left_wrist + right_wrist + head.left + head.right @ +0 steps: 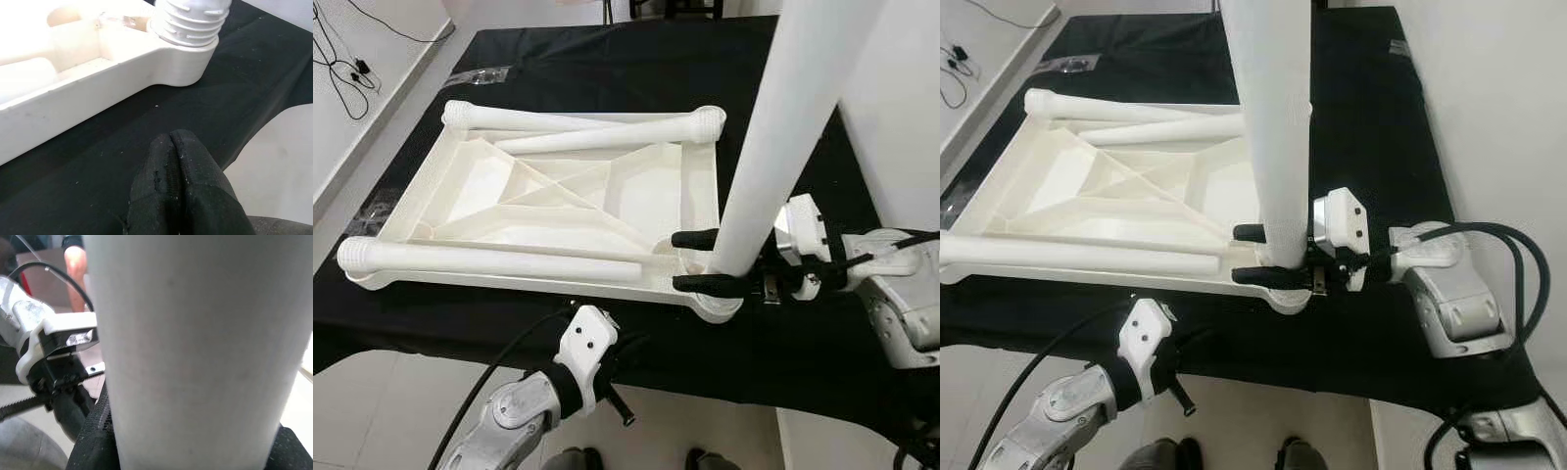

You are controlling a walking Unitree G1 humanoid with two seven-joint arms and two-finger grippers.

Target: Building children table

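A white plastic tabletop (636, 201) lies upside down on a black-covered table (783, 343). One loose white leg (499, 260) rests along its near side, and two more legs (597, 132) lie at the far side. A fourth leg (773, 147) stands upright in the near right corner socket (183, 63), its threaded end (190, 19) entering the socket. My right gripper (690, 261) is shut on this upright leg (195, 342) just above the socket. My left gripper (171, 186) is shut with nothing in it and hovers at the table's front edge below that corner.
A white wall (901, 98) stands close on the right. Black cables (342, 69) lie on the floor at the far left. Clear tape is stuck on the cloth behind the tabletop. A person's arm (76, 264) appears in the right wrist view.
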